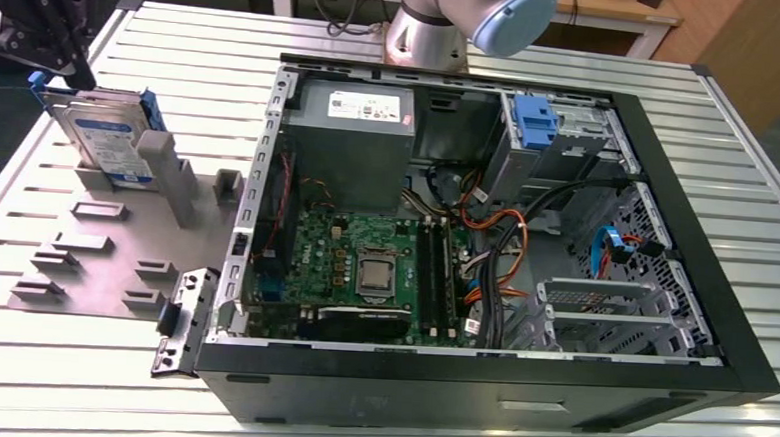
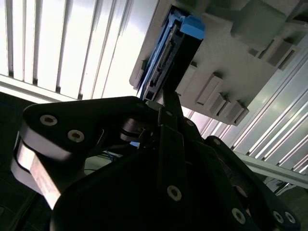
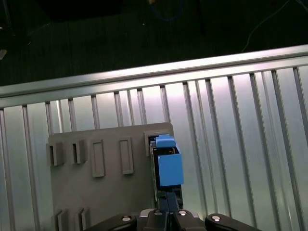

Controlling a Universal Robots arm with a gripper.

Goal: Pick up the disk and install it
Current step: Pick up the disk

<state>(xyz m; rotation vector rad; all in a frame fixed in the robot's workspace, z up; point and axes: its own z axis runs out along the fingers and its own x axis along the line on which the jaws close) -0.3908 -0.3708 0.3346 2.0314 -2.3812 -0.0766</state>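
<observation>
The disk (image 1: 101, 133), silver-grey with a white-and-blue label in a blue carrier frame, stands on edge in a slot of the grey holder plate (image 1: 108, 254) at the exterior view's left. My black gripper (image 1: 65, 61) hangs just above its far upper end. In both wrist views the fingers look pressed together, and the gripper (image 2: 167, 98) (image 3: 167, 204) points at the disk's (image 2: 168, 53) (image 3: 168, 166) blue-capped edge. I cannot tell whether they touch it.
The open computer case (image 1: 706, 295) lies at the exterior view's right, with a grey power-supply box (image 1: 355, 127), a motherboard (image 1: 360, 267), cables, another blue-tabbed carrier (image 1: 535, 121) and a metal drive cage (image 1: 612, 315). The slatted metal table (image 1: 89, 363) carries everything.
</observation>
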